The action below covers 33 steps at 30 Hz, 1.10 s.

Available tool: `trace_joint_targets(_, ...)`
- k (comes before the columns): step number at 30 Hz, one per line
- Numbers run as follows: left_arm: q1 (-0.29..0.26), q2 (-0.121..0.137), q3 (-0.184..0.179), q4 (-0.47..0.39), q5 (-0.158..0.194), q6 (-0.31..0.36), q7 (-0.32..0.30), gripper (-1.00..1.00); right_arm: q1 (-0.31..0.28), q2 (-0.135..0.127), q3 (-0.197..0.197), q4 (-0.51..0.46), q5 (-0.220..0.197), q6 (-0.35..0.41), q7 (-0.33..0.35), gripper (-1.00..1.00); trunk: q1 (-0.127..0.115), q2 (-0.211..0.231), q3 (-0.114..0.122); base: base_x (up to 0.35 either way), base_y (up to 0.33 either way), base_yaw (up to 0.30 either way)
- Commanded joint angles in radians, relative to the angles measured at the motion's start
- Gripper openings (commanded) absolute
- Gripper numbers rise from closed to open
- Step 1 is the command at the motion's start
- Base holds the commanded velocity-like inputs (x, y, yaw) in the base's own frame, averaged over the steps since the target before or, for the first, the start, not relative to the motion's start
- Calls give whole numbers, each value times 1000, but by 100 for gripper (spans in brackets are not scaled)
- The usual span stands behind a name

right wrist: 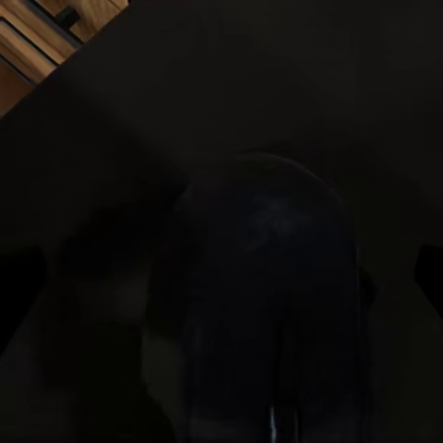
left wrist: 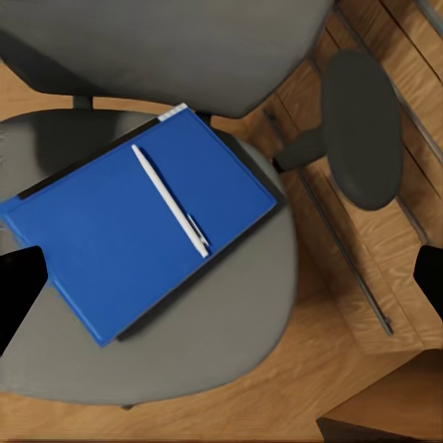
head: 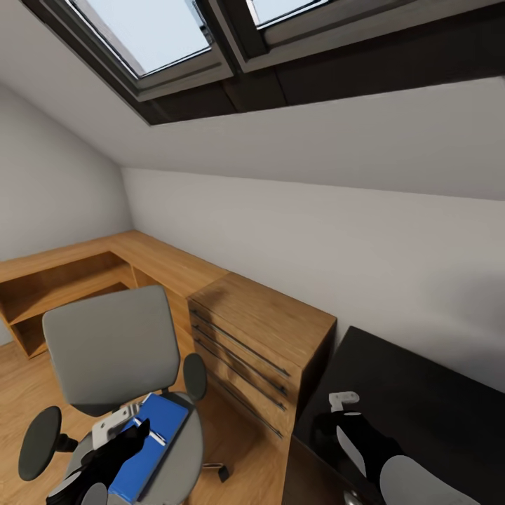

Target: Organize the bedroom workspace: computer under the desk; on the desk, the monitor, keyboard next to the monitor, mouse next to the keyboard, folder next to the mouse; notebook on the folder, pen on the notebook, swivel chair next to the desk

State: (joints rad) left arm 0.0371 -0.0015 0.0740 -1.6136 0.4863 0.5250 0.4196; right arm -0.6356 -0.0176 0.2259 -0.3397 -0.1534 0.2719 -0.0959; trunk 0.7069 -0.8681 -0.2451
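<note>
Sloped white ceiling with skylights [head: 175, 35] over a small room; head view takes in a light-wood dresser [head: 263, 351] with bar handles at centre, the black top of the desk [head: 414, 393] at near right, and the swivel chair [head: 112, 351] at near left. On its seat lies the folder [head: 158, 438], blue, with the left gripper [head: 130, 428] hovering just over it. Right gripper [head: 344, 403] hangs above the desk edge; its spread is hard to judge from here. Left wrist view: folder [left wrist: 129, 231] sits skewed on the grey seat [left wrist: 240, 332], one corner close to the backrest, and the pen [left wrist: 171, 200] rests loose across the cover; fingertips [left wrist: 18, 286] show at both frame edges, wide apart, so this claw is open and holds nothing. Right wrist view: nearly all dark, a rounded dark shape [right wrist: 268, 314] on the desktop, possibly the mouse, cannot tell; dark finger tips show at the frame's sides, so the claw reads as open. Risks, as I judge them: lifting or tilting the folder would roll the pen off onto the floor; pressing down on the seat could swivel or roll the chair away; a flat folder gives little edge to pinch.
</note>
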Motion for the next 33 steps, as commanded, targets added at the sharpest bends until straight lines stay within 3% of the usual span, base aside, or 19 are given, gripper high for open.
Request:
trace_joint_targets(1,0,0,1,-2,11,3,7,100,-1,-1,9,-2,-11,6,-7,100,0,-1,-1,-95,0,0)
trace_joint_targets(25,0,0,1,-2,11,3,7,100,0,-1,9,-4,-9,5,-7,100,0,-1,-1,-6,0,0)
trace_joint_targets(26,0,0,1,-2,11,3,7,100,-1,-1,8,-4,-9,5,-7,-100,0,-1,-1,0,0,0)
trace_joint_targets(33,0,0,1,-2,11,3,7,100,0,-2,7,-7,-10,-1,-7,-100,0,-1,-1,0,0,0)
